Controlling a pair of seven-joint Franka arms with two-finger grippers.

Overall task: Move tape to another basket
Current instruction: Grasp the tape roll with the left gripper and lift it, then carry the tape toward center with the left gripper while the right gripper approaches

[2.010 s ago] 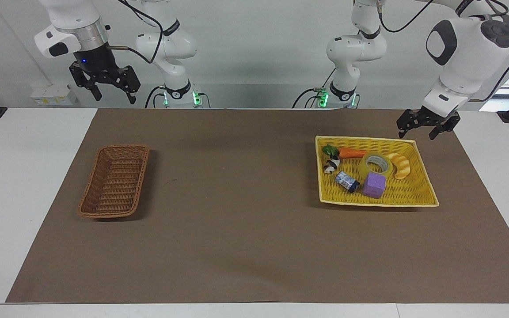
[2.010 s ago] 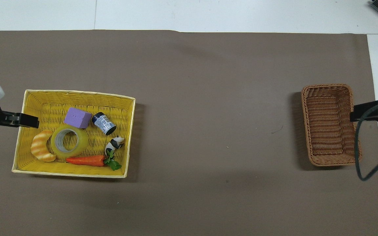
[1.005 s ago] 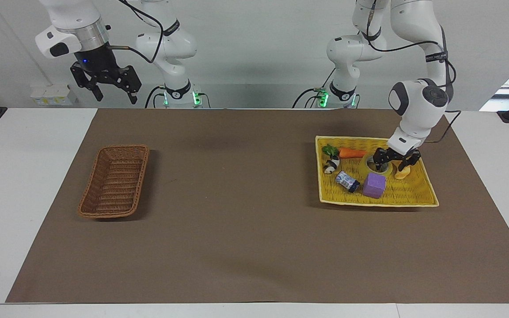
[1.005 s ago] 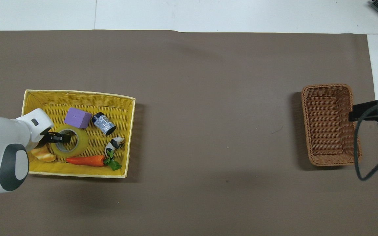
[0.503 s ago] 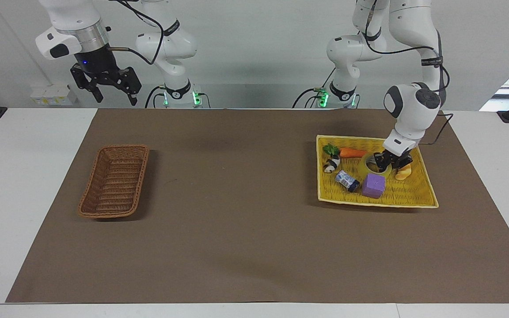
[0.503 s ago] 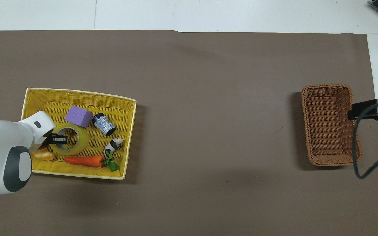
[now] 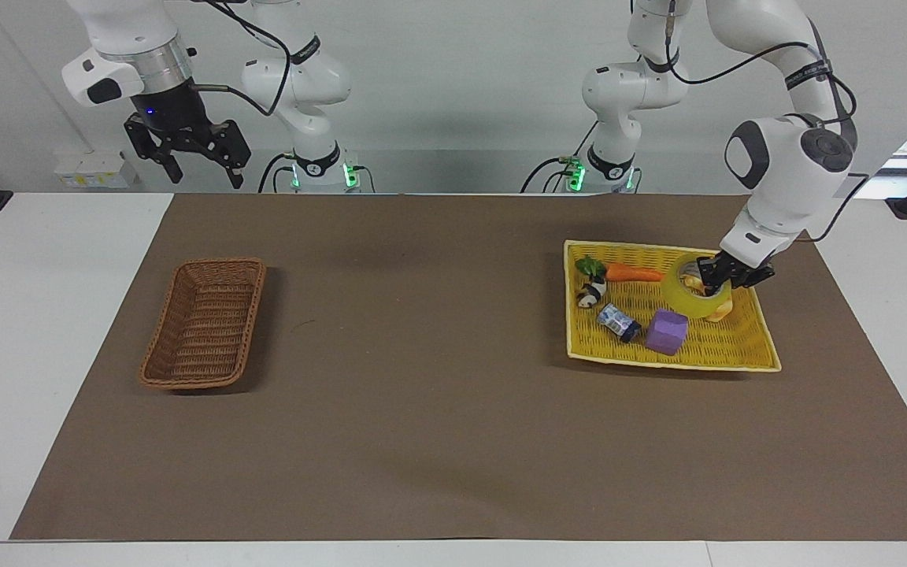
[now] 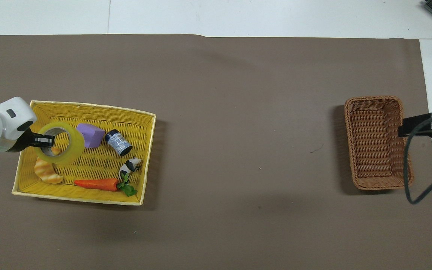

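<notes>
1. Your left gripper (image 7: 715, 277) was clamped on the tape (image 7: 694, 295), pinching the roll's wall on the side toward the left arm's end of the table, one finger inside the core and one outside.
2. The tape was up off the yellow basket (image 7: 674, 358) floor, tilted, hanging over the end of that basket toward the left arm's end (the overhead view showed it covering part of the purple cube (image 8: 90, 135)).
3. In the overhead view, the left gripper (image 8: 45, 140) came in from the basket's short edge, and the tape (image 8: 59, 147) hung over the croissant (image 8: 45, 171).
4. In the yellow basket (image 8: 88, 200) lay the carrot (image 7: 627, 272), panda figure (image 7: 591, 295), small dark can (image 7: 617, 322), purple cube (image 7: 666, 331) and croissant (image 7: 720, 309), the last mostly hidden by the roll in the facing view.
5. I could not tell for sure whether the roll's lower edge touched the croissant; it looked clear of it.
6. Your right gripper (image 7: 198, 161) waited high with its fingers spread and nothing between them, over the table edge at the right arm's end.
7. The brown wicker basket (image 7: 203, 323) sat on the brown mat (image 7: 438, 409) toward the right arm's end, well apart from the yellow basket, with nothing in it.
8. From overhead, the right gripper (image 8: 407, 129) showed only as a dark tip over the rim of the wicker basket (image 8: 378, 142).
</notes>
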